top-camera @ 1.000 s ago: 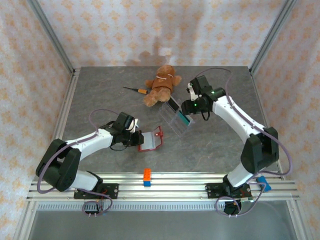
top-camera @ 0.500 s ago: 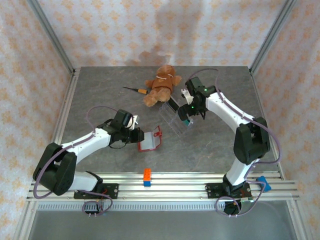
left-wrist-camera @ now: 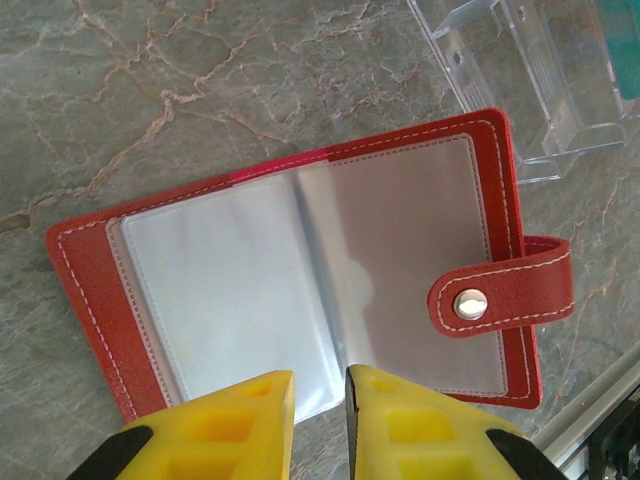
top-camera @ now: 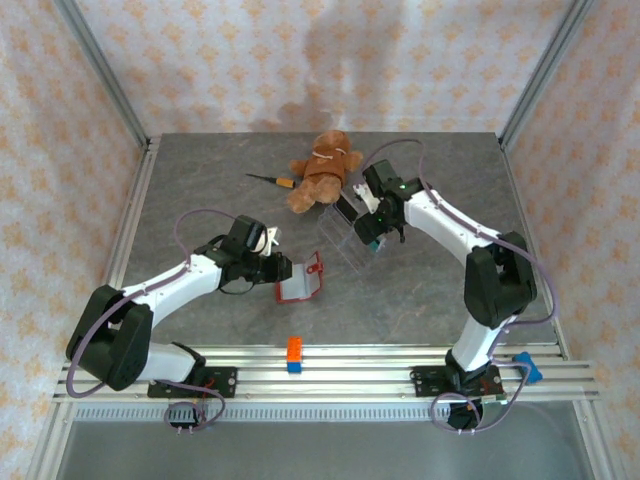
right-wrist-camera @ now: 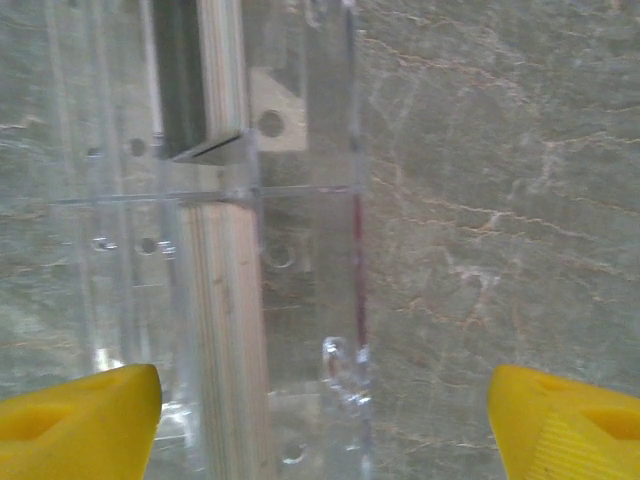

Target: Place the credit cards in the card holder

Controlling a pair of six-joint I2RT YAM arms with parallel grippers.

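The card holder [left-wrist-camera: 300, 290] lies open on the grey table, dark red with clear sleeves and a snap tab [left-wrist-camera: 500, 300] at the right; it also lies mid-table [top-camera: 300, 283]. My left gripper [left-wrist-camera: 320, 378] sits at its near edge, jaws a narrow gap apart with nothing between them; it is left of the holder [top-camera: 275, 268]. A teal credit card [top-camera: 372, 243] stands in the clear acrylic stand [top-camera: 350, 238], its corner showing [left-wrist-camera: 628, 50]. My right gripper [right-wrist-camera: 325, 430] hovers over the stand [right-wrist-camera: 300, 200], jaws wide open and empty, with a pale card [right-wrist-camera: 225, 300] standing on edge in it.
A brown teddy bear [top-camera: 322, 168] and a small screwdriver [top-camera: 272, 180] lie at the back. An orange-and-blue block [top-camera: 295, 354] rests on the aluminium rail [top-camera: 400, 365] at the near edge. A dark card [top-camera: 345, 208] leans in the stand.
My right gripper came down over the acrylic stand and opened wider. The left jaws parted slightly at the card holder's edge; the left arm barely moved.
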